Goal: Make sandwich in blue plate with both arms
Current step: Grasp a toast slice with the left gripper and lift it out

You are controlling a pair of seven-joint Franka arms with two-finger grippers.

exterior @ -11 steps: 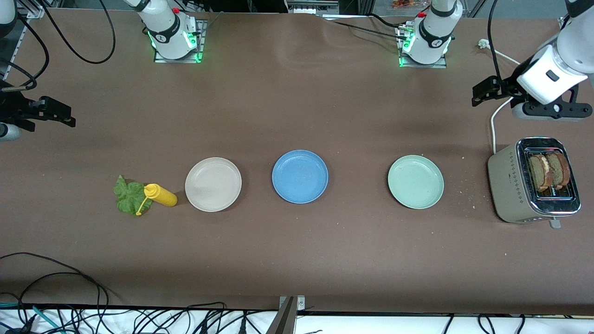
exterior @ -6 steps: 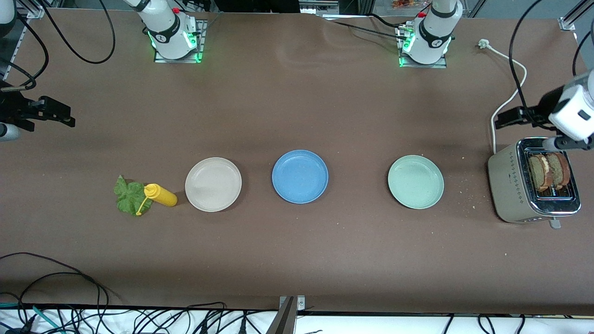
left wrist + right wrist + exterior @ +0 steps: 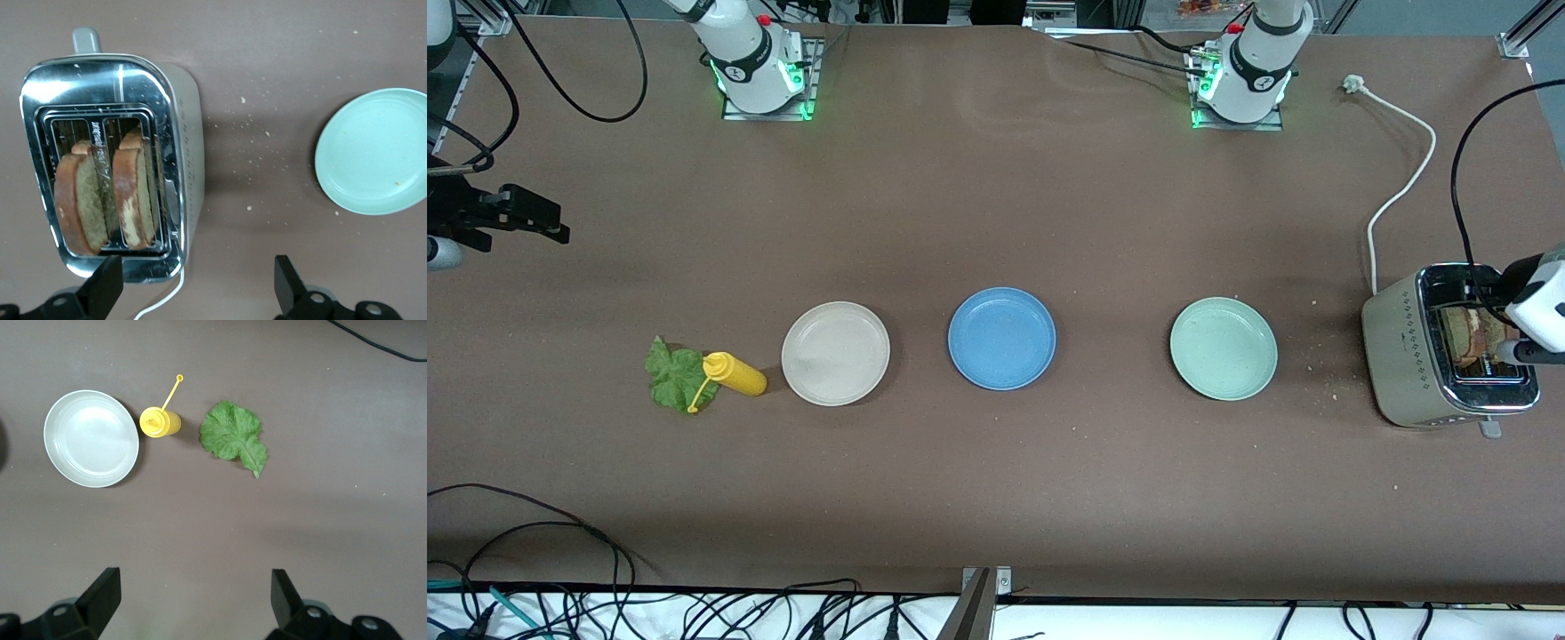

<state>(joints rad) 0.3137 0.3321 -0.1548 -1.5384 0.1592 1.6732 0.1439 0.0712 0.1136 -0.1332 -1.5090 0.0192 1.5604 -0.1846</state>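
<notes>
The blue plate lies bare at the middle of the table. Two browned bread slices stand upright in the slots of a steel toaster at the left arm's end of the table. My left gripper hangs open above the toaster's cord end, with nothing between its fingers. A green lettuce leaf lies flat on the table at the right arm's end. My right gripper waits open in the air over bare table close to the leaf, holding nothing.
A cream-white plate and a pale green plate flank the blue one. A yellow squeeze bottle lies between the lettuce and the cream plate. The toaster's white cord runs toward the left arm's base. Crumbs dot the table near the toaster.
The left arm has swung over the toaster and now covers part of the bread in the front view. The right arm has not moved.
</notes>
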